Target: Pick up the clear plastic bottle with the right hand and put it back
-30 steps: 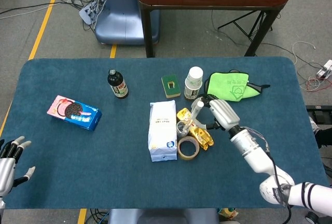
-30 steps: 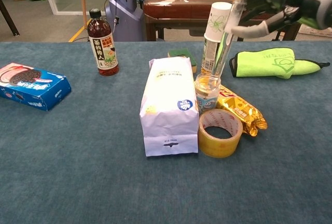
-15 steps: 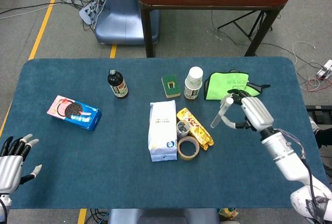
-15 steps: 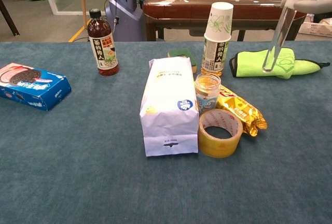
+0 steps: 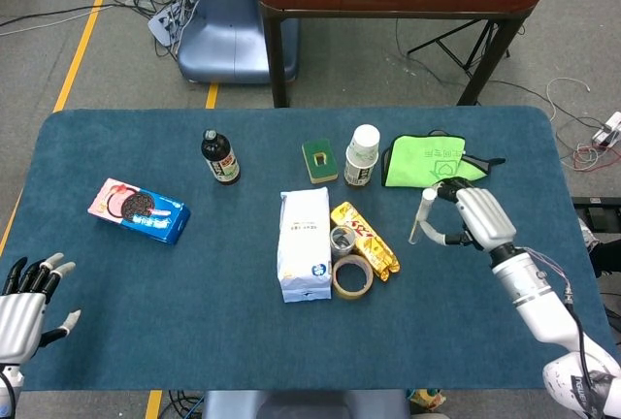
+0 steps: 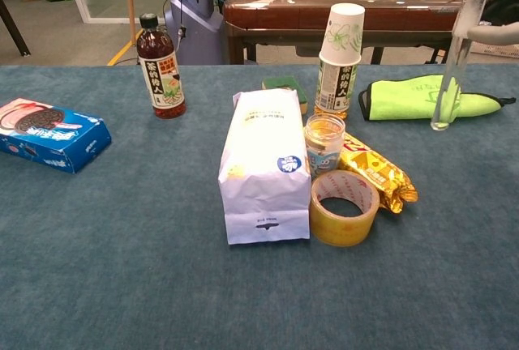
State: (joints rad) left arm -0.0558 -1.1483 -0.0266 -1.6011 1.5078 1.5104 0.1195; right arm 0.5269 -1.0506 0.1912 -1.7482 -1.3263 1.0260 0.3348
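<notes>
Left hand (image 5: 24,305) lower left of frame, fingers spread, holding nothing. Right hand (image 5: 473,217) right of centre, grips clear plastic bottle (image 5: 421,215) upright, near green cloth (image 5: 424,159). Centre: small open jar (image 6: 323,143), contents unclear. Behind: paper cup (image 6: 341,32) capping bottle.

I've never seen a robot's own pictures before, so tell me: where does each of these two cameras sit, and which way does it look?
Head view: high up, looking steeply down on the whole table; shows both hands, the left hand and the right hand holding the clear bottle.
Chest view: lower, but well above the table, looking forward across the table; only a bit of the right hand shows, at the top right edge.
Both show the white bag, tape roll and green cloth.
</notes>
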